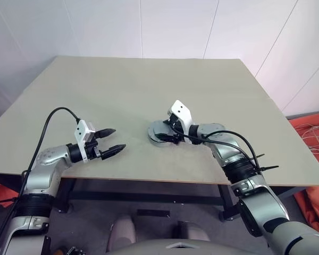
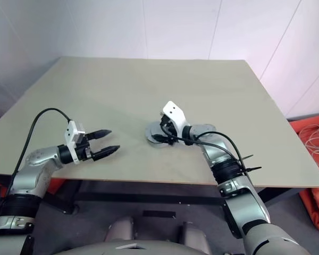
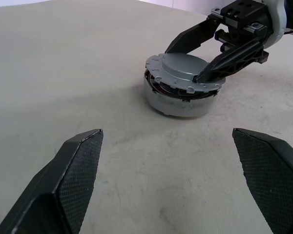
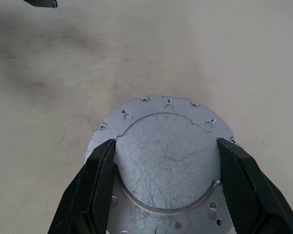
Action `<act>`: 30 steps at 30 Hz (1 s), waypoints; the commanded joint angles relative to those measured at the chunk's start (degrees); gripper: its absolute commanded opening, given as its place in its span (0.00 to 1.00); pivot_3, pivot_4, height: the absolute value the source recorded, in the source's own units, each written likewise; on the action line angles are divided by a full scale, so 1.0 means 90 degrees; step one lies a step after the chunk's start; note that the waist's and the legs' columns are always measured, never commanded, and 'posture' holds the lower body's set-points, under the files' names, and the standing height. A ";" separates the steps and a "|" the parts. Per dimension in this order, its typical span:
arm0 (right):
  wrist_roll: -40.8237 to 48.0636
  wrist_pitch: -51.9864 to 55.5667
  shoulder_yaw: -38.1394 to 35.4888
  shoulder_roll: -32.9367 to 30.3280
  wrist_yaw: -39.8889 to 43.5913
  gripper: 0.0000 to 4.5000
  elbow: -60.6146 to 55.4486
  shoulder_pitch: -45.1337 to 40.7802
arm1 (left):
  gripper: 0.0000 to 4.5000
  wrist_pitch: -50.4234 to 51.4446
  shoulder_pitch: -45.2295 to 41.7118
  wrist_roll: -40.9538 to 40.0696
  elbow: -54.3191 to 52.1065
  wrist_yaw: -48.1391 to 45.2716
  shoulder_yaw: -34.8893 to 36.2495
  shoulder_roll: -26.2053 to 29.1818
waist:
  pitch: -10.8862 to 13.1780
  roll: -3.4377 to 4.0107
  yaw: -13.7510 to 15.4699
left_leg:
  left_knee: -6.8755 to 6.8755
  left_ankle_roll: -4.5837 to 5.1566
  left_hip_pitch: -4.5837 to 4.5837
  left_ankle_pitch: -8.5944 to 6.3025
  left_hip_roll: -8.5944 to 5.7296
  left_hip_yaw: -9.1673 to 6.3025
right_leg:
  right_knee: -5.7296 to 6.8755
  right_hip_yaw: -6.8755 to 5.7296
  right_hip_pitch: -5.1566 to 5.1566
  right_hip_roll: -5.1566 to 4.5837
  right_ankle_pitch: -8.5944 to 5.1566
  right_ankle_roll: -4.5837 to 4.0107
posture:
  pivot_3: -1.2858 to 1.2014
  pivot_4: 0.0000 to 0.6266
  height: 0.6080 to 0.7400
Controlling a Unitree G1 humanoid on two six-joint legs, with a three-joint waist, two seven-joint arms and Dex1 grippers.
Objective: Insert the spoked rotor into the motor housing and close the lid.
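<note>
The motor housing stands on the table's near middle, a short silver cylinder with copper windings showing under its top edge. The lid, a flat grey disc with a raised round centre, lies on top of it, with a thin gap on one side. My right gripper reaches over it from the right, and its fingers press against both sides of the lid's raised centre. My left gripper hovers open and empty to the left of the housing, pointing at it. The spoked rotor is hidden.
The beige table stretches far behind the housing. Its front edge runs just below both grippers. An orange cloth with white cables lies on the floor past the right edge.
</note>
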 commanded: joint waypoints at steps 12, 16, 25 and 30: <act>-0.0161 0.0047 0.0023 -0.0087 0.0010 0.69 -0.0186 -0.0211 | 1.00 -0.0112 -0.0123 -0.0013 -0.0063 -0.0040 -0.0014 0.0004 | 0.0000 0.0000 0.0001 | 0.0000 0.0000 0.0000 0.0000 0.0000 0.0000 | 0.0000 0.0000 0.0000 0.0000 0.0000 0.0000 | 0.52 0.00 1.00; -0.0187 0.0054 0.0067 -0.0098 0.0073 0.69 -0.0201 -0.0197 | 1.00 -0.0101 -0.0150 -0.0011 -0.0059 -0.0035 -0.0020 0.0000 | 0.0000 0.0000 -0.0001 | 0.0000 0.0000 0.0000 0.0000 0.0000 0.0000 | 0.0000 0.0000 0.0000 0.0000 0.0000 0.0000 | 0.52 0.00 1.00; -0.0320 0.0179 0.0140 -0.0088 -0.0058 0.69 -0.0057 -0.0264 | 1.00 -0.0055 -0.0175 -0.0008 -0.0108 0.0049 -0.0034 -0.0023 | 0.0000 0.0000 -0.0004 | -0.0001 0.0000 0.0002 0.0000 0.0001 0.0000 | 0.0000 0.0000 0.0001 0.0000 0.0000 0.0000 | 0.52 0.00 1.00; -0.0352 0.0220 0.0210 -0.0084 -0.0042 0.69 -0.0029 -0.0247 | 1.00 0.0002 -0.0183 -0.0011 -0.0156 0.0137 -0.0039 -0.0018 | 0.0000 0.0000 -0.0007 | 0.0000 -0.0001 0.0003 0.0000 0.0001 -0.0001 | 0.0001 0.0000 0.0001 0.0000 0.0000 0.0000 | 0.52 0.00 1.00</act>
